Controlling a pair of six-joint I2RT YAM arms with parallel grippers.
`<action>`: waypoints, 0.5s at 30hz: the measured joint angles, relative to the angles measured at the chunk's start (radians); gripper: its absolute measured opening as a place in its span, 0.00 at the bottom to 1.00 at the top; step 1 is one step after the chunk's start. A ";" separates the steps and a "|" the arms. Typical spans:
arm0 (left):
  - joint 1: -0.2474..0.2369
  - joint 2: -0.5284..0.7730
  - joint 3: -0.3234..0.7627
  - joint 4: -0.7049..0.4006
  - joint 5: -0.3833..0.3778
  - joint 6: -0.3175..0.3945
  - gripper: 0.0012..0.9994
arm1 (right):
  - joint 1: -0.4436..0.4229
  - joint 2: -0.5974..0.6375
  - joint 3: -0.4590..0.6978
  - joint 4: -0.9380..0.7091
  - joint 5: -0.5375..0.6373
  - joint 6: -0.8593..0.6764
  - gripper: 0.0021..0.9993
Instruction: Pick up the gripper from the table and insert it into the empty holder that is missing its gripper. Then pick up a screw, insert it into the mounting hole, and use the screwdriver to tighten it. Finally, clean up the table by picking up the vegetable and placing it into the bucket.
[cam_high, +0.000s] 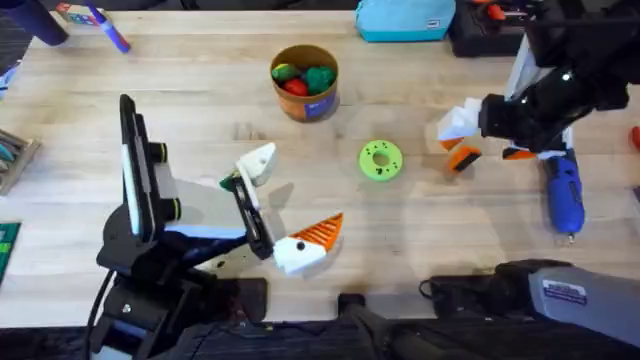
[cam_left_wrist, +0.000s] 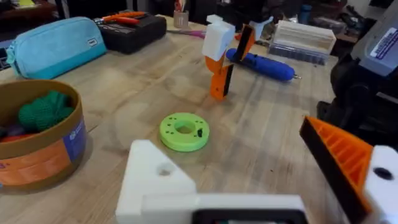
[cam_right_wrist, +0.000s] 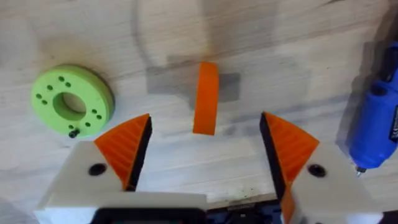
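Note:
The small orange gripper piece (cam_right_wrist: 206, 98) stands upright on the wood (cam_high: 462, 159). My right gripper (cam_right_wrist: 205, 121) hovers just above it, open, its orange pads (cam_right_wrist: 127, 146) on either side of the piece and clear of it. My left gripper (cam_high: 290, 197) is open near the table's front. One of its fingers is a bare white holder (cam_left_wrist: 155, 180) with a mounting hole. The other carries an orange striped tip (cam_left_wrist: 342, 155). The blue screwdriver (cam_high: 565, 195) lies at the right. The bucket (cam_high: 305, 100) at the back holds toy vegetables (cam_high: 320, 77).
A green disc with holes (cam_high: 380, 160) lies mid-table, a small dark screw (cam_right_wrist: 73, 132) at its rim. A teal pouch (cam_high: 405, 20) and a black case (cam_left_wrist: 134, 31) sit along the back edge. Bare wood lies between the disc and the left gripper.

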 joint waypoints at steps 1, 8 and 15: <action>0.000 0.000 0.000 0.000 0.000 0.000 0.99 | 0.000 0.007 0.000 0.000 -0.001 0.014 0.99; 0.000 0.000 0.000 0.000 0.000 0.000 0.99 | 0.000 0.065 0.000 0.003 -0.030 0.062 0.66; 0.000 0.000 0.000 0.000 0.000 0.000 0.99 | 0.000 0.099 0.000 0.007 -0.053 0.079 0.53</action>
